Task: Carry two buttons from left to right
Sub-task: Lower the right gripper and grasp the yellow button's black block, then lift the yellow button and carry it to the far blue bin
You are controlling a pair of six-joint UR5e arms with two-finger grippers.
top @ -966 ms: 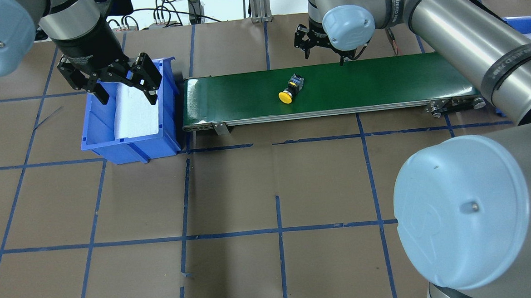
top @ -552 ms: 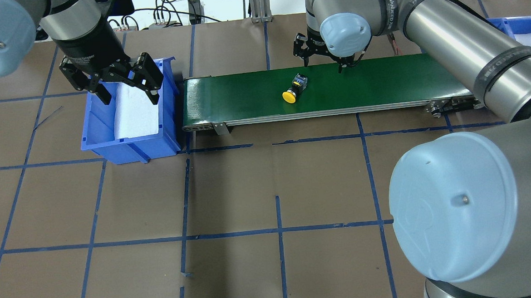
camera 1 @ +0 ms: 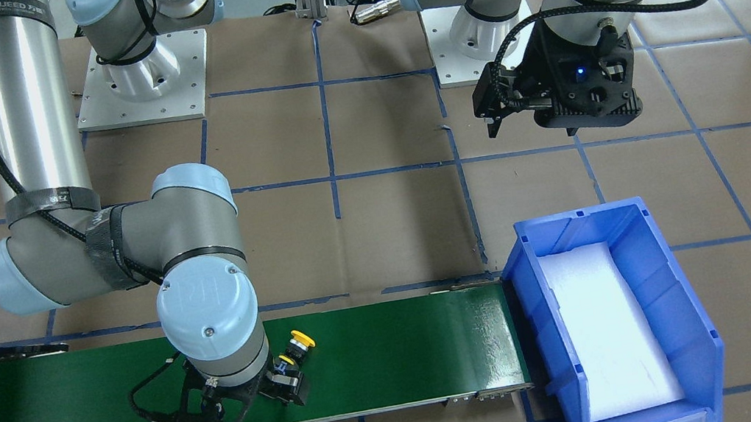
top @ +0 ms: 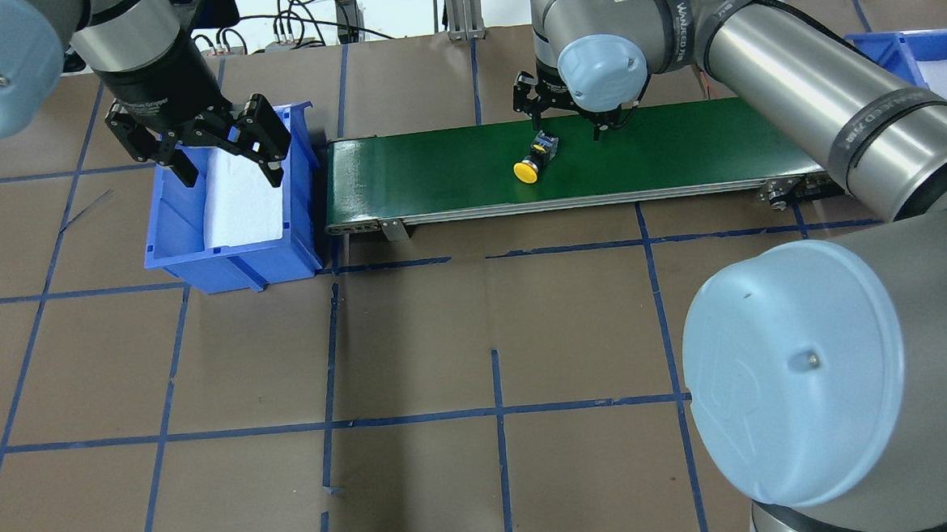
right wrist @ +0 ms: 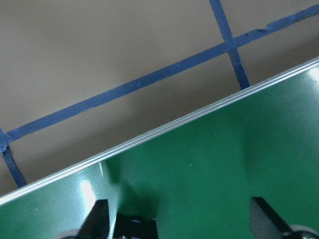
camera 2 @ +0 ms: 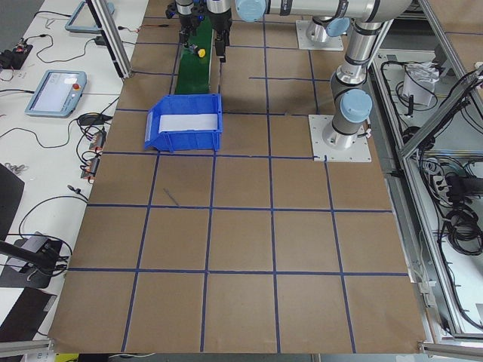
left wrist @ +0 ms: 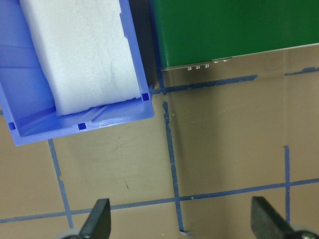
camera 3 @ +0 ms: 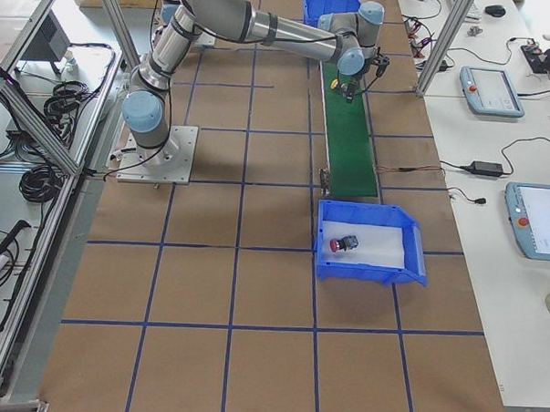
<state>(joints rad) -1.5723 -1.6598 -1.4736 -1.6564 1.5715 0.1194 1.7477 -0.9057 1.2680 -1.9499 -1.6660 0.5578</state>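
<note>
Yellow button [top: 534,161] on its side about midway along the green belt [top: 678,150], cap toward the robot, dark block toward the belt's far edge. Right pincer [top: 563,127] over the belt, inside that far edge, just beyond the block, fingers wide apart and gripping nothing (in the right wrist view, only the block's dark top at the bottom edge, between the two fingertips). Contact between finger and block: cannot tell.

Red button [camera 3: 342,244] lying on the white pad [camera 3: 383,247] inside the blue bin [camera 3: 368,272] at the belt's right end, clear from the right side camera only.

Left pincer [top: 231,180] hanging high near the other blue bin [top: 230,266], the one hard against the belt's left end. Fingers likewise spread wide, empty. White foam liner [top: 243,205] along the floor of that bin.

Brown paper crossed with blue tape lines over the whole bench [top: 413,342].
</note>
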